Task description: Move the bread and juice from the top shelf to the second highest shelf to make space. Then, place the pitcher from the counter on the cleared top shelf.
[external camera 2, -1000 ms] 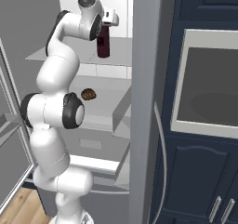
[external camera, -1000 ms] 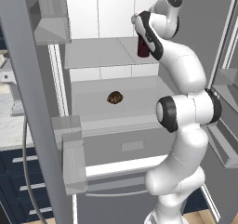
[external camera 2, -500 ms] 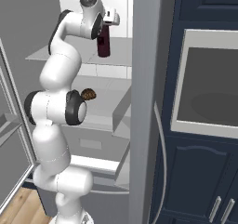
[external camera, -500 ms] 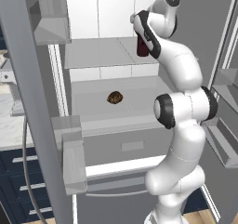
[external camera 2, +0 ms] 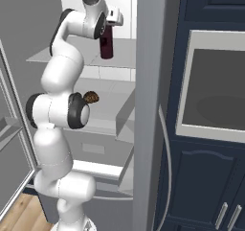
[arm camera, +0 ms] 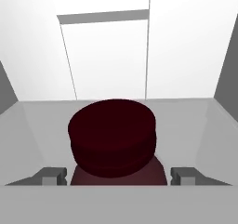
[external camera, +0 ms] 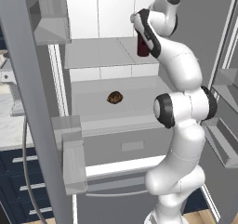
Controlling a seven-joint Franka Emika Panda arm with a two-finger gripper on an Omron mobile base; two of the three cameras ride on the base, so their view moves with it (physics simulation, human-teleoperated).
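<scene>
The juice (external camera: 142,45) (external camera 2: 106,44), a slim maroon bottle, stands on the thin top shelf (external camera: 93,53) (external camera 2: 125,52) inside the fridge. My gripper (external camera: 141,36) (external camera 2: 106,31) (arm camera: 118,175) reaches down over its cap and is open around the bottle. In the hand view the fingertips (arm camera: 52,175) sit open on both sides of the juice (arm camera: 111,135) just below the cap. The bread (external camera: 115,97) (external camera 2: 91,98), a small brown loaf, lies one level down on the second highest shelf (external camera: 116,123) (external camera 2: 103,123). A strip of the marble counter (external camera: 8,128) shows at far left. The pitcher is out of view.
The open left fridge door (external camera: 28,102) carries grey bins (external camera: 49,16) (external camera: 74,160). The right door's bins (external camera: 228,144) stand beside the arm. The fridge's side wall (external camera 2: 148,105) and a built-in oven (external camera 2: 215,91) in navy cabinets lie to the right. A drawer (external camera: 132,146) sits below the shelves.
The fingers have not yet closed on the juice bottle. The arm has shifted only slightly, and the bottle and the bread stay where they were.
</scene>
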